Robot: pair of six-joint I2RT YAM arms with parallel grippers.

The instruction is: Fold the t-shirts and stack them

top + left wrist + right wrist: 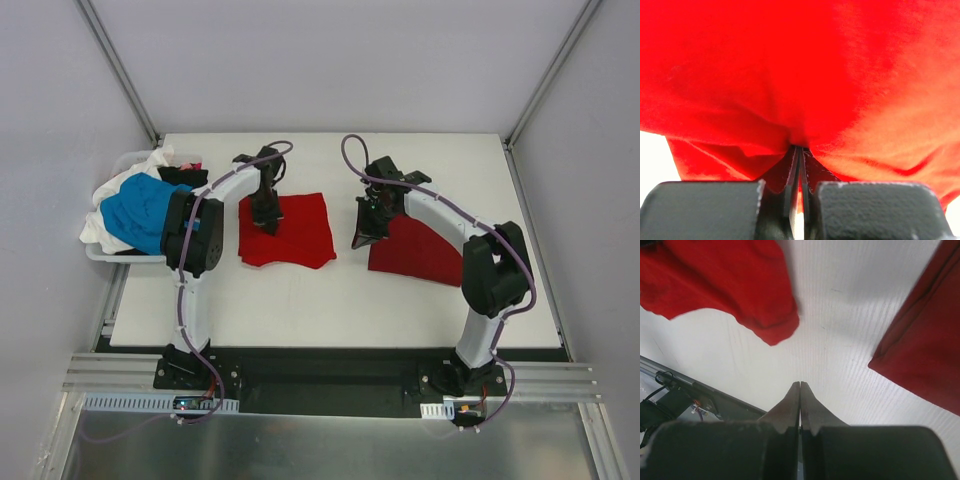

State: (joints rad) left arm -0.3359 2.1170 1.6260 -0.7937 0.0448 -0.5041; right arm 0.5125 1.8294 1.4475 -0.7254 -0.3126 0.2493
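Red t-shirt point(300, 238) beside the bin point(100, 256) is pinched by the left fingers point(795, 175), the second t-shirt point(420, 255) beyond is folded but unstacked, the right fingers point(792, 407) are closed empty, and the binned shirts point(140, 210) are left unfolded.

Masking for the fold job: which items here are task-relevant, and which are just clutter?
Job:
red t-shirt pinched in left gripper
folded red t-shirt
unfolded shirt pile in white bin

Lying about:
aluminium rail
arm cable

Bare bench point(460, 160) lies wide along the near side. A narrow lane is free between the left red t-shirt point(300, 238) and the right red t-shirt point(420, 255). The bin point(120, 258) of heaped shirts point(140, 210) blocks the left edge; left arm point(215, 192) and right arm point(450, 215) arch overhead.
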